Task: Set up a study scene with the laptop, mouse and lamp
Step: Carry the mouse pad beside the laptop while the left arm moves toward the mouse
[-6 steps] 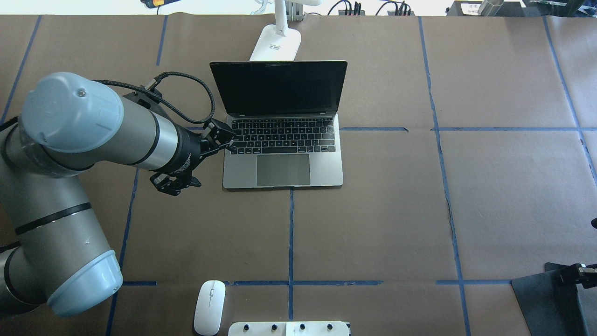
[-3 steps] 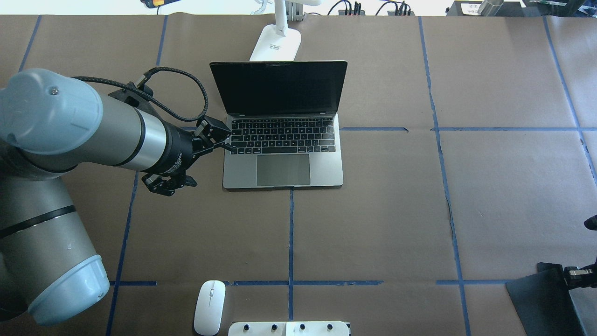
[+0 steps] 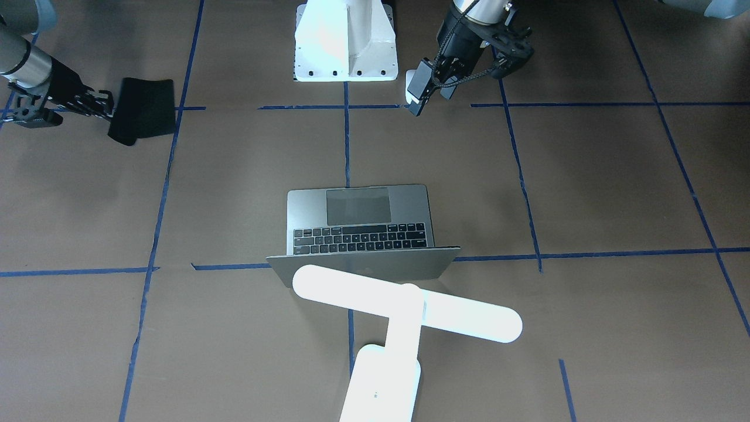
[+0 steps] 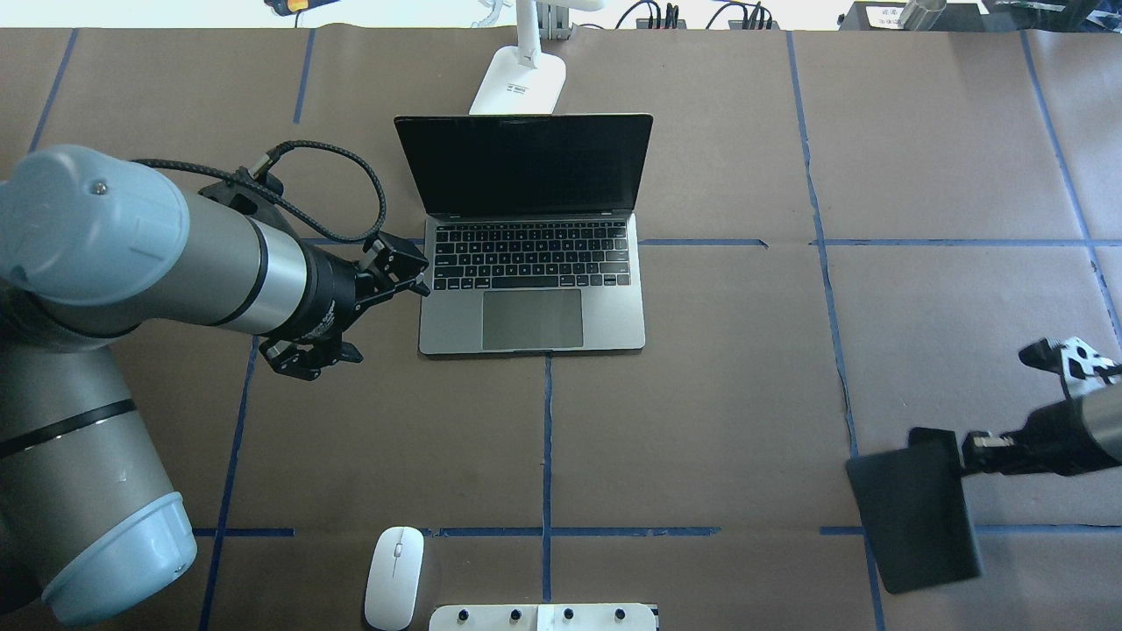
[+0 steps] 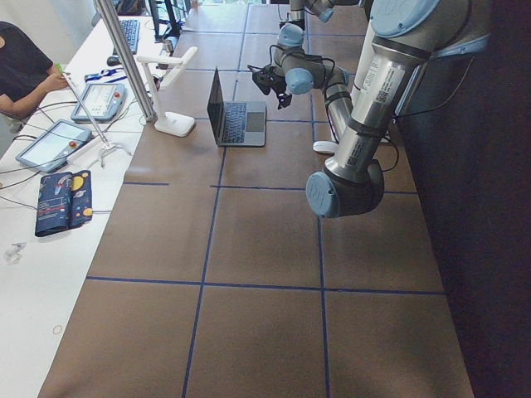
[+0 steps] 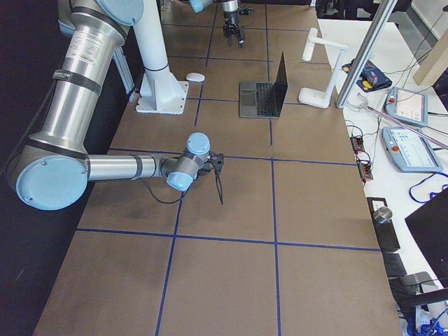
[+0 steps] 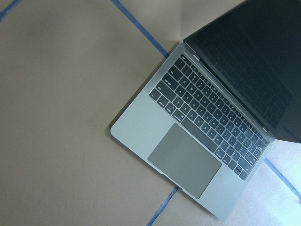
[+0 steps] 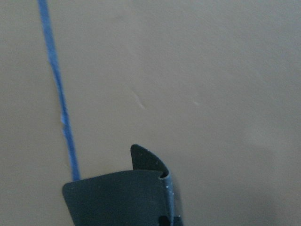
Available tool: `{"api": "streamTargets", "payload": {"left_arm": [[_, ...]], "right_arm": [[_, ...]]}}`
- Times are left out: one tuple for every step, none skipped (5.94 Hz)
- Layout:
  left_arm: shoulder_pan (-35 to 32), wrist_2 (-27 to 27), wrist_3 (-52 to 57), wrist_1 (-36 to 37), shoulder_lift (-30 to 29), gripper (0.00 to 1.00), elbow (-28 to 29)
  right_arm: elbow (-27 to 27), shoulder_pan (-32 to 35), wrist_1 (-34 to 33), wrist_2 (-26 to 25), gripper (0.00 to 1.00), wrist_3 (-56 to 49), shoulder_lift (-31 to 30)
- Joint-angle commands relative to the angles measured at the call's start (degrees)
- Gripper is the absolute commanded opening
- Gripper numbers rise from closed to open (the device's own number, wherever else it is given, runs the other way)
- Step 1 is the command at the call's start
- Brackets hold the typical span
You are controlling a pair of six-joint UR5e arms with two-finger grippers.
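The grey laptop [image 4: 531, 298] stands open at mid-table, screen dark; it also shows in the left wrist view [image 7: 197, 136]. The white lamp [image 3: 404, 308] stands just behind its lid; its base [image 4: 519, 83] is at the far edge. The white mouse [image 4: 394, 576] lies at the near edge beside the pedestal. My left gripper [image 4: 308, 355] hangs open and empty just left of the laptop's base. My right gripper [image 4: 975, 451] is shut on one edge of a flat black mat [image 4: 916, 508] and holds it over the right side of the table; the mat also shows in the front view [image 3: 143, 111].
The white bolted robot pedestal [image 4: 543, 616] is at the near middle edge. Blue tape lines cross the brown table cover. Beyond the far edge, a side table holds tablets and cables [image 5: 99, 99]; a person sits there.
My right gripper has carried the black mat in from the near right corner, leftward and farther onto the table. My left arm has hardly moved, and is still beside the laptop.
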Motion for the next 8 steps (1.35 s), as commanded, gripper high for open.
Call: {"api": "streamTargets", "payload": {"left_arm": [[1.99, -0.02, 4.58, 0.1, 1.24, 1.0, -0.3], [2.86, -0.11, 11.14, 0.11, 3.59, 1.0, -0.91], [3.66, -0.11, 13.56, 0.11, 5.36, 1.0, -1.18], [4.36, -0.11, 18.11, 0.11, 7.64, 1.0, -1.97], [6.46, 0.06, 24.24, 0.02, 10.97, 1.0, -4.24], [9.09, 0.24, 27.87, 0.02, 11.35, 1.0, -4.52], [13.12, 4.07, 29.3, 0.1, 11.44, 1.0, -4.52], [17.42, 7.67, 29.32, 2.72, 11.35, 1.0, -4.35]], "right_arm": [[-4.47, 4.41, -3.38, -0.15, 0.0, 4.95, 13.48], [-10.68, 7.05, -5.15, 0.02, 0.0, 4.97, 22.7], [-14.83, 8.38, -5.17, 0.02, 0.0, 4.97, 27.49], [-19.4, 9.26, -6.3, 0.02, 0.0, 4.97, 33.45], [-23.62, 9.27, -6.4, -0.06, 0.0, 5.06, 38.47], [-27.84, 9.1, -6.31, -0.06, 0.0, 4.89, 41.65], [-28.06, 9.1, -6.22, -0.15, 0.0, 4.54, 41.86], [-28.23, 9.01, -6.31, -0.24, 0.0, 4.36, 42.3]]}}
